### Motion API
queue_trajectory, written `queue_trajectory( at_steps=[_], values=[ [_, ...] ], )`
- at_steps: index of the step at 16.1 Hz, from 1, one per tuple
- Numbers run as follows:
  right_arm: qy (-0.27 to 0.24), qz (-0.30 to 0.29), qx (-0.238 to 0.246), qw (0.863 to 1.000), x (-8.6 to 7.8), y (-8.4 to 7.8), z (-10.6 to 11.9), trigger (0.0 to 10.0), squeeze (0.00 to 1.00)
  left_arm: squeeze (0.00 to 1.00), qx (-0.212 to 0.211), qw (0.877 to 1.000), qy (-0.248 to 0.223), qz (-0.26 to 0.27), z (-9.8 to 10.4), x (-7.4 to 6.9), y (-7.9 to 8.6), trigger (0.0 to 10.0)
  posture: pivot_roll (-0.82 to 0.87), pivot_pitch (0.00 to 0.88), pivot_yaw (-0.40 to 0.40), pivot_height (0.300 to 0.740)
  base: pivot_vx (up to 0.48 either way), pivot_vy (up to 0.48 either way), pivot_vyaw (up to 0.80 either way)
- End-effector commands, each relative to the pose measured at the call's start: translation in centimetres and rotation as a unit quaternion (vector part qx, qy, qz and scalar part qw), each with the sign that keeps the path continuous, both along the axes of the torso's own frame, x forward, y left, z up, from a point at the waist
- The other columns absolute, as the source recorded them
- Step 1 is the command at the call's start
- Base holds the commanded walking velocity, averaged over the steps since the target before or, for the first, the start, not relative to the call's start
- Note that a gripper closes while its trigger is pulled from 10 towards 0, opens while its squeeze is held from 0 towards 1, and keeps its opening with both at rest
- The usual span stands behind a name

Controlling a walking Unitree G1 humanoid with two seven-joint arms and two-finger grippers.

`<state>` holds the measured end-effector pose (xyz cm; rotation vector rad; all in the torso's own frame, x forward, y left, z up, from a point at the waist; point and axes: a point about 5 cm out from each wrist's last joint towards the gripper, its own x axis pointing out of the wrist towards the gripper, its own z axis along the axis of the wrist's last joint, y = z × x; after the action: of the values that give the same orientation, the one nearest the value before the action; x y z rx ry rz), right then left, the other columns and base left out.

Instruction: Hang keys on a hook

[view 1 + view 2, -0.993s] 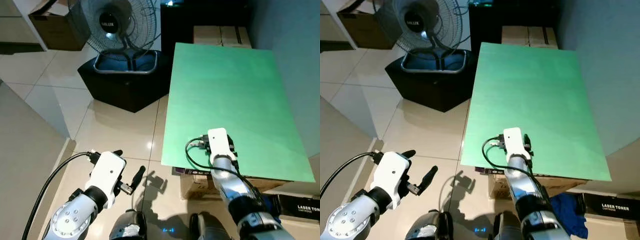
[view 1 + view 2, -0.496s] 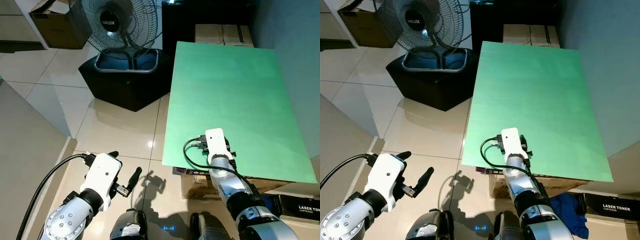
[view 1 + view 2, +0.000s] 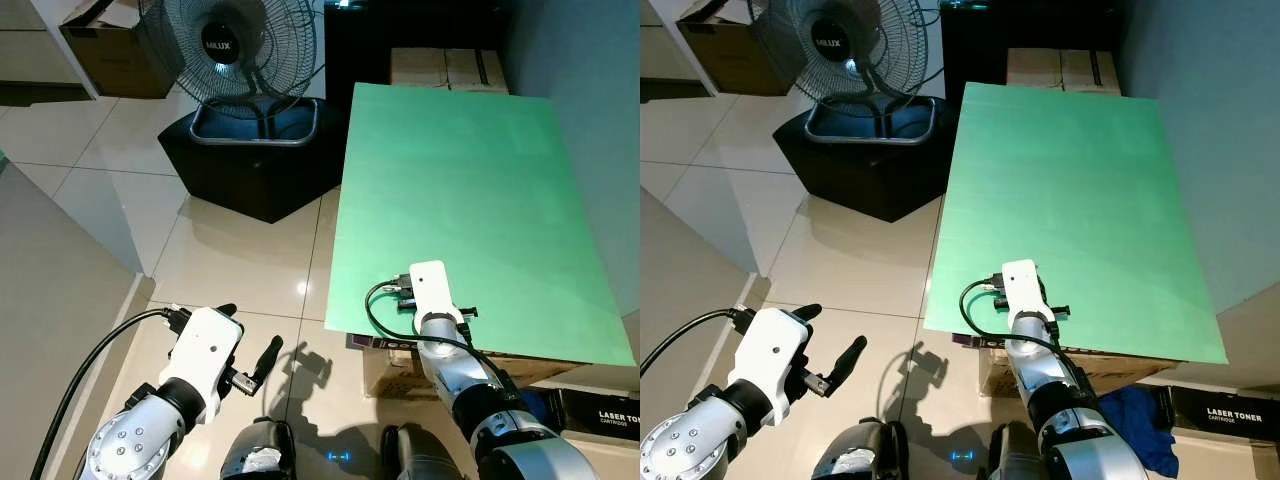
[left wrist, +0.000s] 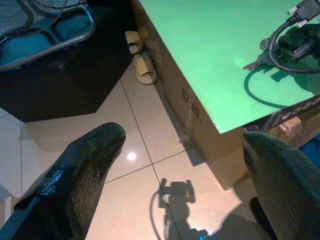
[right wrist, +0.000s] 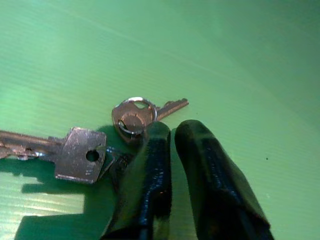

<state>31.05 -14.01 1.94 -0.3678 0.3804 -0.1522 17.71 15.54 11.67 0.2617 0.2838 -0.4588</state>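
A bunch of silver keys (image 5: 80,155) on a ring (image 5: 134,117) lies flat on the green table top (image 3: 460,170), near its front edge. My right gripper (image 5: 172,127) is down on the table over them, with its white wrist housing (image 3: 431,286) above. Its fingers are shut with a thin gap, and the tips rest against the ring. They do not pinch the ring. The keys (image 4: 258,61) also lie beside the gripper's shadow in the left wrist view. My left gripper (image 3: 250,328) hangs open over the floor, left of the table, holding nothing.
A standing fan (image 3: 240,50) on a black base (image 3: 250,165) stands left of the table. Cardboard boxes (image 3: 445,68) sit behind the table and a toner box (image 3: 605,415) below its right corner. Slippers (image 4: 138,57) lie by the table's side. A grey wall (image 3: 50,300) is at the left.
My right wrist has drawn slightly back toward the table's front edge. The left arm has barely moved. The camera shifted a touch.
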Motion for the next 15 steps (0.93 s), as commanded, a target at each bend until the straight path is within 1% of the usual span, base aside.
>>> queue_trajectory(
  at_steps=[1, 3, 4, 6, 7, 8, 9, 10, 11, 13, 15],
  values=[
    [-0.011, 0.001, 0.002, 1.000, 0.2, 0.3, 0.3, 0.0, 0.00, 0.00, 0.007, 1.000, 0.004, -0.002, 0.1, -0.2, 0.2, 10.0, 0.07, 0.212, 0.075, 0.713, 0.000, 0.000, 0.00],
    [-0.052, 0.004, 0.001, 0.999, 0.8, 0.7, 1.7, 0.0, 0.00, 0.00, 0.005, 1.000, 0.005, -0.002, -0.1, -0.1, 0.2, 10.0, 0.06, 0.209, 0.069, 0.713, 0.000, 0.000, 0.00],
    [-0.062, 0.003, 0.001, 0.998, 0.8, 0.7, 2.1, 0.0, 0.00, 0.00, 0.003, 1.000, 0.004, -0.002, -0.1, -0.1, 0.2, 10.0, 0.05, 0.208, 0.064, 0.713, 0.000, 0.000, 0.00],
    [-0.098, 0.007, -0.003, 0.995, 0.1, 1.1, 3.1, 0.0, 0.00, 0.00, 0.001, 1.000, 0.004, -0.001, -0.2, 0.0, 0.1, 10.0, 0.04, 0.209, 0.061, 0.713, 0.000, 0.000, 0.00],
    [-0.108, 0.011, 0.000, 0.994, -0.5, 1.4, 3.5, 0.0, 0.00, 0.00, 0.000, 1.000, 0.004, -0.002, -0.2, 0.0, 0.0, 10.0, 0.04, 0.209, 0.061, 0.713, 0.000, 0.000, 0.00],
    [-0.102, 0.007, 0.000, 0.995, -0.8, 1.5, 3.4, 0.0, 0.00, 0.00, -0.002, 1.000, 0.003, -0.003, -0.1, 0.1, 0.0, 10.0, 0.04, 0.209, 0.061, 0.713, 0.000, 0.000, 0.00],
    [-0.097, 0.005, 0.000, 0.995, -0.9, 1.5, 3.2, 10.0, 0.00, 0.00, -0.003, 1.000, 0.003, -0.004, -0.1, 0.3, -0.1, 10.0, 0.02, 0.206, 0.067, 0.713, 0.000, 0.000, 0.00],
    [-0.087, -0.006, 0.002, 0.996, -0.8, 1.2, 2.8, 10.0, 0.74, 0.00, -0.004, 1.000, 0.002, -0.006, -0.1, 0.5, -0.3, 10.0, 0.02, 0.205, 0.068, 0.713, 0.000, 0.000, 0.00],
    [-0.083, -0.009, 0.005, 0.996, -0.7, 0.9, 2.7, 10.0, 1.00, 0.00, -0.004, 1.000, 0.001, -0.008, -0.1, 0.6, -0.4, 10.0, 0.02, 0.206, 0.071, 0.713, 0.000, 0.000, 0.00],
    [-0.080, -0.011, 0.003, 0.997, -0.6, 0.7, 2.7, 10.0, 1.00, 0.00, -0.004, 1.000, 0.000, -0.008, -0.1, 0.7, -0.3, 10.0, 0.03, 0.205, 0.078, 0.713, 0.000, 0.000, 0.00],
    [-0.073, -0.018, 0.002, 0.997, -0.4, 0.6, 2.8, 10.0, 1.00, 0.00, 0.000, 1.000, -0.001, -0.007, 0.0, 0.7, 0.1, 10.0, 0.03, 0.203, 0.083, 0.713, 0.000, 0.000, 0.00]
  ],
)
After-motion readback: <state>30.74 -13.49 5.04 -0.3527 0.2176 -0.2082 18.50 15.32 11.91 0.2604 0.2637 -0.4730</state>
